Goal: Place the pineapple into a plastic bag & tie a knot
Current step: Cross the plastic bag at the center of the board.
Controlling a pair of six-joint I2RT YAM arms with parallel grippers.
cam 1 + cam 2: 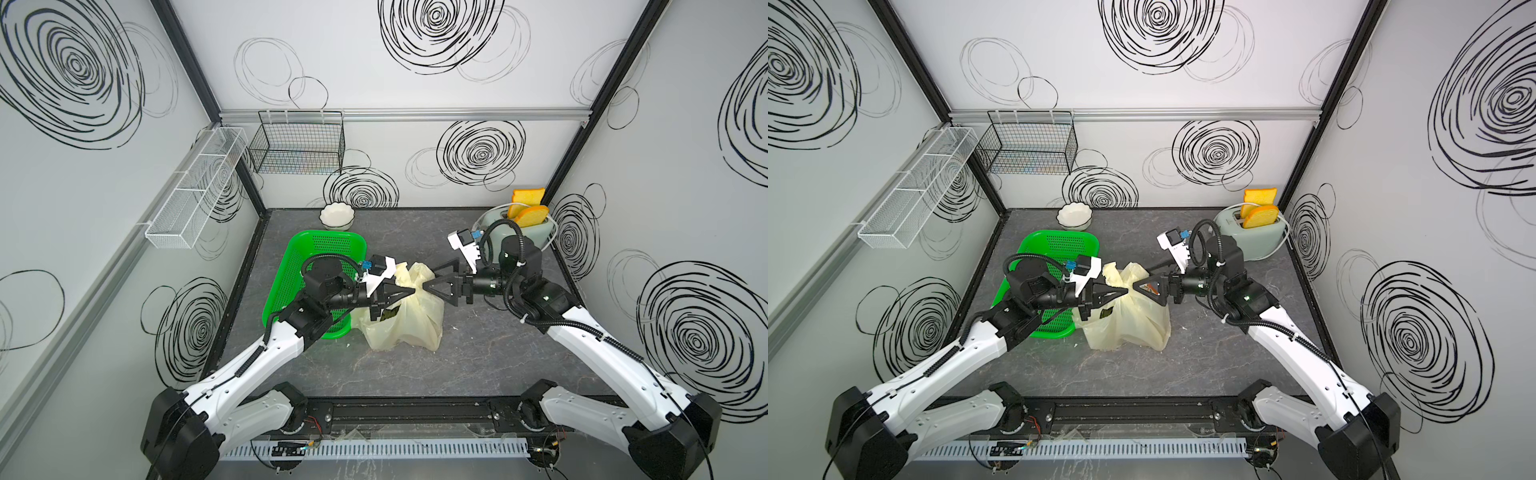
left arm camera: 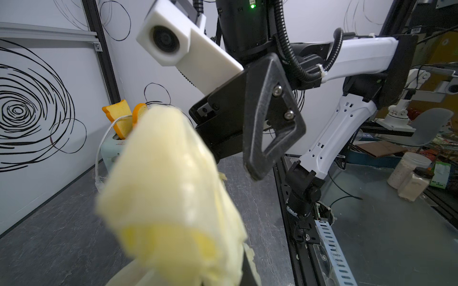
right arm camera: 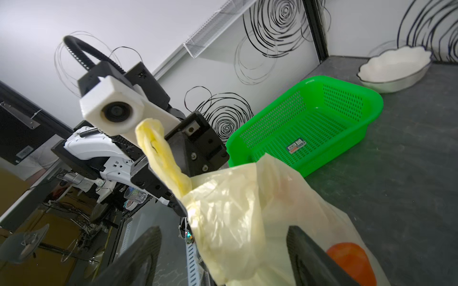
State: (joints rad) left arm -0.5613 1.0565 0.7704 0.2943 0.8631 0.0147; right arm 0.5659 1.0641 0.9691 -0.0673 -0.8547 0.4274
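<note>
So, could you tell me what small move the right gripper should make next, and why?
Probably close the right gripper: its jaws stand open around the bunched top of the plastic bag, while the left gripper is shut on a handle strip.

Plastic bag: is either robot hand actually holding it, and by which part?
The left hand is shut on the plastic bag's twisted handle strip, at the top. The right hand is open astride the bag, holding nothing.

a lab test cell: swirl-printed panels [image 1: 332, 41], aluminium framing [image 1: 415, 113], cluttered benches [image 2: 386, 148].
</note>
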